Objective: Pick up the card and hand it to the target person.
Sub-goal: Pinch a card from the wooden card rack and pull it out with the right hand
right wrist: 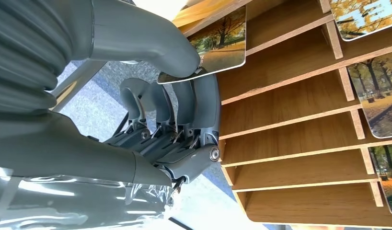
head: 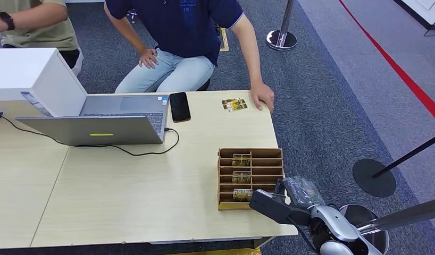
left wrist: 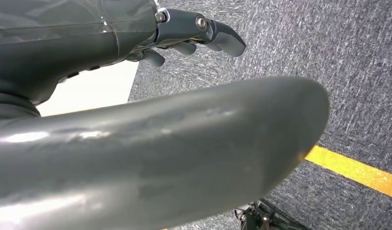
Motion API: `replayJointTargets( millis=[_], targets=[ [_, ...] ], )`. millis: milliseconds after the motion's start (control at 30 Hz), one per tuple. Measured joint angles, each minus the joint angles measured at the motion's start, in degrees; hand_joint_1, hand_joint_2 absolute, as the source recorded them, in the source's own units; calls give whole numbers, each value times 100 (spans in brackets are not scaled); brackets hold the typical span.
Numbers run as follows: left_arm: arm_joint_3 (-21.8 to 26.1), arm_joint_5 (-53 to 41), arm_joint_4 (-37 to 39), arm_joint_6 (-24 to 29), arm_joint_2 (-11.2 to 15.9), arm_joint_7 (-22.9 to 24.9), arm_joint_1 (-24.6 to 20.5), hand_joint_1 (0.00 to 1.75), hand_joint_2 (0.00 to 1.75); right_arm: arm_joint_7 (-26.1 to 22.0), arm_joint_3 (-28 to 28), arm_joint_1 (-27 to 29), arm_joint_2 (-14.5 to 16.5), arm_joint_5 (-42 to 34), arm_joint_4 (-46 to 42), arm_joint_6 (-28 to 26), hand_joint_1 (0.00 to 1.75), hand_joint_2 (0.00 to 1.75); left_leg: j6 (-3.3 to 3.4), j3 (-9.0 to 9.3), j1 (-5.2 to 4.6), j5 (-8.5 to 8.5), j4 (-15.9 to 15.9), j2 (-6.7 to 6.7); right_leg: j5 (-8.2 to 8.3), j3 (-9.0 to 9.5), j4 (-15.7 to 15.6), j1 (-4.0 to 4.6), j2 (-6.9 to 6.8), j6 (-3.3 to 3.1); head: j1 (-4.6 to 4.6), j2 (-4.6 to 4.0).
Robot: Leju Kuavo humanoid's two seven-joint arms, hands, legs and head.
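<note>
The right hand point(right wrist: 184, 96) pinched a card point(right wrist: 218, 43) between thumb and fingers at the near end of the wooden rack point(head: 251, 178), just at its edge. Two more cards point(head: 234, 104) lay beyond the rack, beside a person's hand point(head: 262, 96). The left hand point(left wrist: 194, 33) hung over carpet, fingers loosely bent, grasping nothing.

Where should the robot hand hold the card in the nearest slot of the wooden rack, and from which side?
Probably its free end: the card juts out of the wooden rack toward the right robot hand, whose thumb and finger already pinch that end.
</note>
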Motion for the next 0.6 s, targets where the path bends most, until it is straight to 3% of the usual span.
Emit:
replayJointTargets(
  millis=[33,167,600],
  targets=[
    [0,0,0,-1,-3,3,0,0,0,0,-3,2,2,-7,0,3,126,175,0,0,0,0,0,0,0,0,0,0,0,0,-1,0],
    [0,5,0,-8,-17,-27,0,0,175,0,-3,7,4,-34,0,8,133,175,0,0,0,0,0,0,0,0,0,0,0,0,-1,0],
    [0,113,2,67,-28,-180,0,0,175,0,18,3,4,-65,-11,-215,133,175,0,0,0,0,0,0,0,0,0,0,0,0,-1,0]
  ],
)
